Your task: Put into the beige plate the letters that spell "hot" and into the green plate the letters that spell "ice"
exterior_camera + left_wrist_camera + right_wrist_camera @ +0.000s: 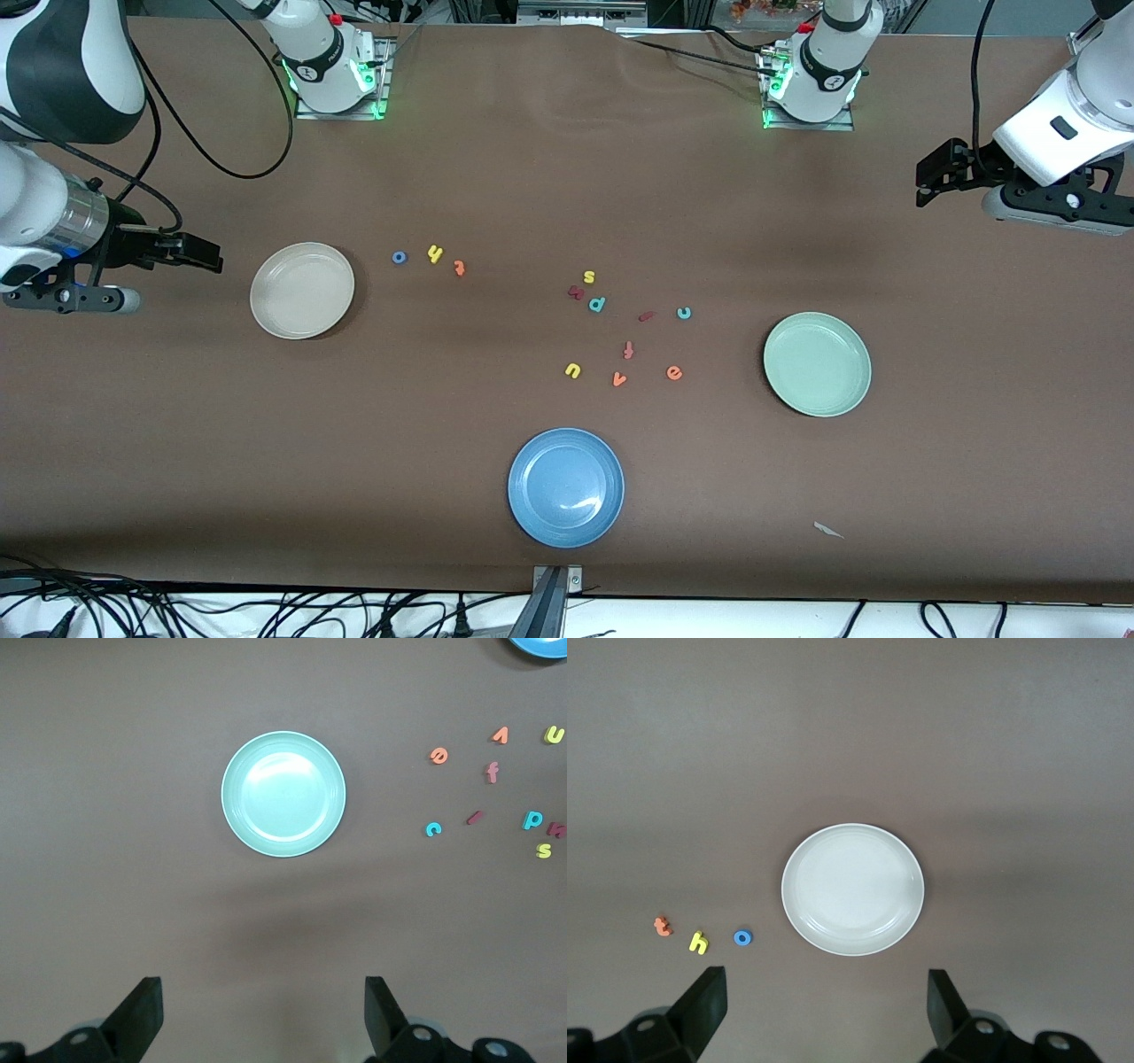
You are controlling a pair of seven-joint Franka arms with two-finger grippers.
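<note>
The beige plate (302, 290) (852, 889) lies empty toward the right arm's end. Beside it sit the blue o (399, 257) (743, 938), yellow h (434, 254) (698, 943) and orange t (459, 267) (662, 926). The green plate (817, 363) (283, 794) lies empty toward the left arm's end. Near it are the teal c (683, 313) (432, 828), dark red i (647, 315) (476, 817) and orange e (674, 373) (438, 755). My right gripper (205, 252) (827, 1005) hangs open and empty above the table beside the beige plate. My left gripper (926, 182) (263, 1014) hangs open and empty above the table's end, apart from the green plate.
A blue plate (566, 486) lies nearest the front camera at mid-table. Among the middle cluster are a yellow s (588, 276), dark red n (575, 291), teal p (597, 304), orange f (628, 350), yellow u (572, 370) and orange v (618, 379). A white scrap (828, 530) lies near the front edge.
</note>
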